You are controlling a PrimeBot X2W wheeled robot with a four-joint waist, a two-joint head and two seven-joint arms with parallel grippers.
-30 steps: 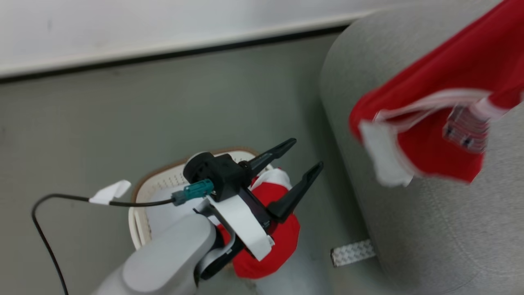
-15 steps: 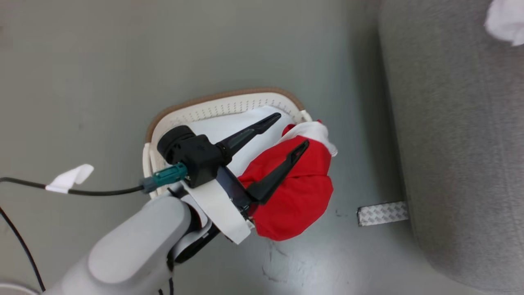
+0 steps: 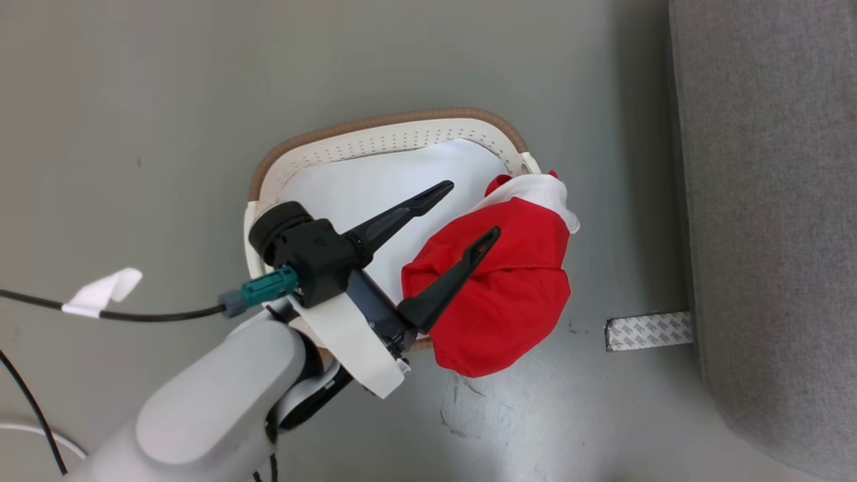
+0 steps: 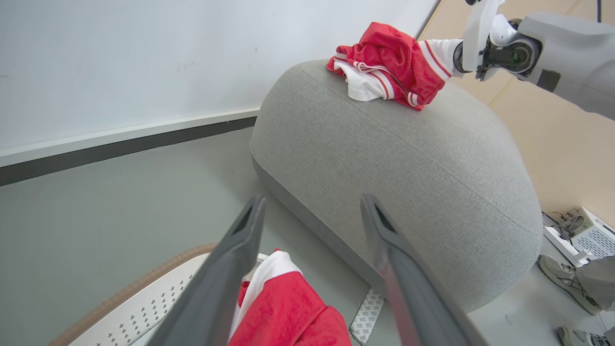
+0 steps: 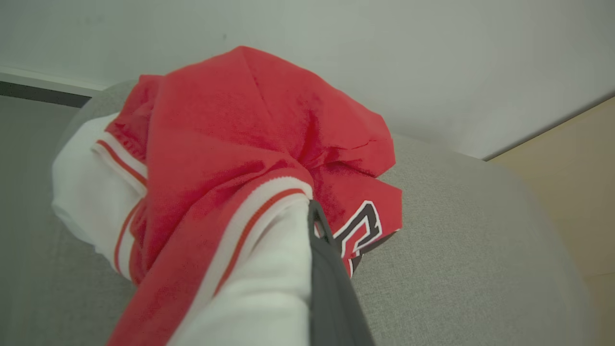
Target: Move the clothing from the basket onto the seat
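While the left gripper (image 3: 472, 209) hangs wide open over the red piece (image 3: 509, 288) slumped across the basket (image 3: 375, 127) rim, a shallow pinch could spill it. The jersey (image 5: 250, 134) lies on the seat (image 5: 456, 250), draped over the right gripper (image 5: 313, 211), its grip hidden; pulling back may drag it off.

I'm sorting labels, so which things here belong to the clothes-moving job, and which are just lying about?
Job: jersey, plain red piece, basket, seat, left gripper.
Lying about: white cushion, tape strip, cable, shoe.
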